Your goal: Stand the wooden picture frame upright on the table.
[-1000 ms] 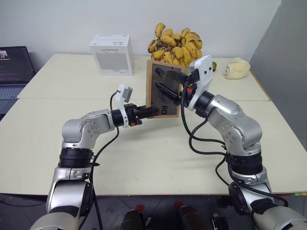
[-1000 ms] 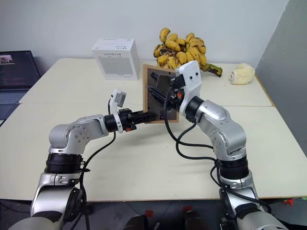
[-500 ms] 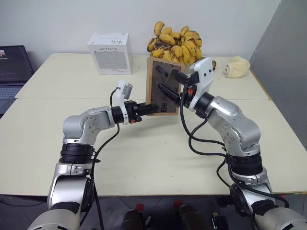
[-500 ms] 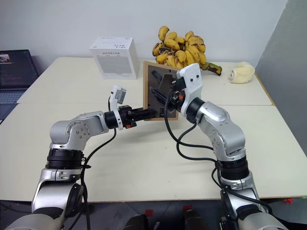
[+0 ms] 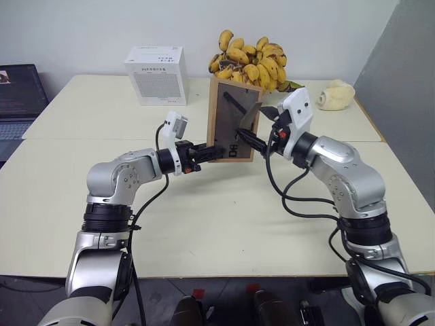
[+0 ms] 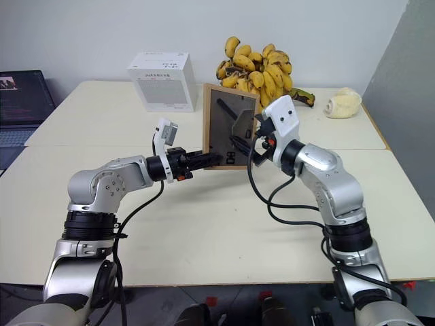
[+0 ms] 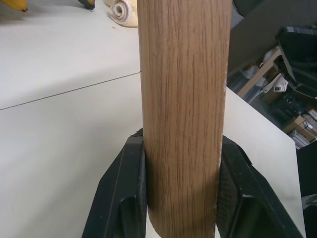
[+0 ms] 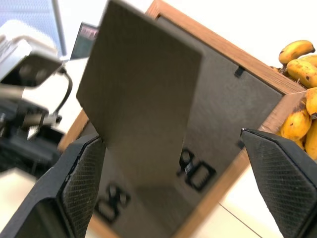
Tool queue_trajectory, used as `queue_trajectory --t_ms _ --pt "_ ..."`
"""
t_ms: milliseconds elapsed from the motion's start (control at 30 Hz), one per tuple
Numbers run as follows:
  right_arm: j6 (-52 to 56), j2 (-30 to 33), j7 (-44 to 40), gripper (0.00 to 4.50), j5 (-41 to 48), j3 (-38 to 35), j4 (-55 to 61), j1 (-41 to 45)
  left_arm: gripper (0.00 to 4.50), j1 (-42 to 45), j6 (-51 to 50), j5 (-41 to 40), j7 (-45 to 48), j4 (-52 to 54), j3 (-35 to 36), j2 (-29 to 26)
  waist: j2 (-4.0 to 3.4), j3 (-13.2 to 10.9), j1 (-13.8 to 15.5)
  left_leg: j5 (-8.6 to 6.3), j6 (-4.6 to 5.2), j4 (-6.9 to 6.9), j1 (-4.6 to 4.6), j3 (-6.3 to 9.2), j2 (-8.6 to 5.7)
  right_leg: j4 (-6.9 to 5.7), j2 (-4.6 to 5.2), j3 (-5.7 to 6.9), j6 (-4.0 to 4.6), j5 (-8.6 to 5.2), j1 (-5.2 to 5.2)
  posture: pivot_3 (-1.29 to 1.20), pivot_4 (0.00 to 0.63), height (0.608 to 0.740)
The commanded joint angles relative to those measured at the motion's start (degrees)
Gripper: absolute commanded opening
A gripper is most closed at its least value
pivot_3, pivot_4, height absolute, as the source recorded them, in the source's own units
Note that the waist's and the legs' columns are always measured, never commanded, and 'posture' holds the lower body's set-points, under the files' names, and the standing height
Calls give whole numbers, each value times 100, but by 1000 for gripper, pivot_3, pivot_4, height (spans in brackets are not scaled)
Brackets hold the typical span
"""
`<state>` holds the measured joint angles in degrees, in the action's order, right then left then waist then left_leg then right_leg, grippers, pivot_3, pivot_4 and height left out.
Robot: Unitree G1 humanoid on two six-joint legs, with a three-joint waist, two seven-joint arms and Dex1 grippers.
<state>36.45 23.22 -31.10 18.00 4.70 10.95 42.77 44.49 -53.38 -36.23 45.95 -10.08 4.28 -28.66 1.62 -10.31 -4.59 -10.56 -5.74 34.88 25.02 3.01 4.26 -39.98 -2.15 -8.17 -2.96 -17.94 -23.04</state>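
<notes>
The left gripper (image 5: 206,150) clamped the frame's (image 5: 232,122) lower left edge, holding it upright over the table (image 5: 204,204). The right gripper (image 5: 250,132) stood wide open around the swung-out stand flap (image 8: 141,94). Behind sat a white box (image 5: 156,75) and bananas (image 5: 249,61).

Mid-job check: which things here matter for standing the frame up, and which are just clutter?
In the job:
- wooden picture frame, back panel toward the camera, stand flap swung out
- left claw, shut on the frame's edge
- right claw, open at the flap
- table

Lying about:
- white box
- bananas
- laptop
- pale object
</notes>
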Motion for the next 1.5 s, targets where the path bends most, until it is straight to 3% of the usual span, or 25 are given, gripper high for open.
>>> queue_trajectory --t_ms 33,167,367,467,600,867,1067,1500 --pt "-544 619 -397 4489 -320 -73 185 -312 1270 73 -124 -48 46 55 220 -250 0 0 1 0 0 0 0 0 0 0 0 0 0 0 0 0 150 740" --pt "-1894 1208 -612 4489 -1100 199 -393 -867 1270 -184 -711 -263 182 563 189 -683 1 0 -3 -1 1 0 0 -2 -1 5 0 -2 -3 -2 0 0 150 740" --pt "-4904 1561 119 4489 -2779 722 -2006 -980 1270 -347 -2488 -1199 -263 1247 945 -820 4 -4 -16 0 1 4 0 -10 -1 0 0 -9 -4 -2 -4 0 150 740" --pt "-6586 1715 1234 4489 -4045 1052 -2809 -712 1270 -473 -3723 -1964 -666 1541 1546 -769 4 -4 -29 0 0 5 -1 -10 -1 -3 0 -10 -4 -2 -4 0 150 740" --pt "-7843 1750 3049 4489 -5592 1351 -3408 -336 1270 -973 -3912 -3393 -1454 1649 1694 -1034 4 -3 -45 0 0 6 -6 -12 0 -8 1 -15 -3 -1 -5 0 150 740" --pt "-8226 1445 6093 4489 -7844 1938 -3636 230 1270 -1044 -3740 -5571 -3398 1091 1599 -1265 9 -3 26 8 -13 20 -15 -5 -14 -47 13 -17 -2 0 -6 0 150 740" --pt "-8198 1187 7068 4489 -8452 2436 -4124 513 1270 -1070 -2857 -7410 -4472 963 715 -2013 14 -3 46 13 -20 20 -16 2 -41 -68 36 -19 -1 -1 -8 0 150 740" --pt "-8345 1238 7857 4489 -8738 3042 -4961 1198 1270 -983 -2698 -7677 -3773 1046 -110 -2919 17 -4 40 15 -16 24 -18 8 -54 -81 43 -16 1 -3 -8 0 150 740"
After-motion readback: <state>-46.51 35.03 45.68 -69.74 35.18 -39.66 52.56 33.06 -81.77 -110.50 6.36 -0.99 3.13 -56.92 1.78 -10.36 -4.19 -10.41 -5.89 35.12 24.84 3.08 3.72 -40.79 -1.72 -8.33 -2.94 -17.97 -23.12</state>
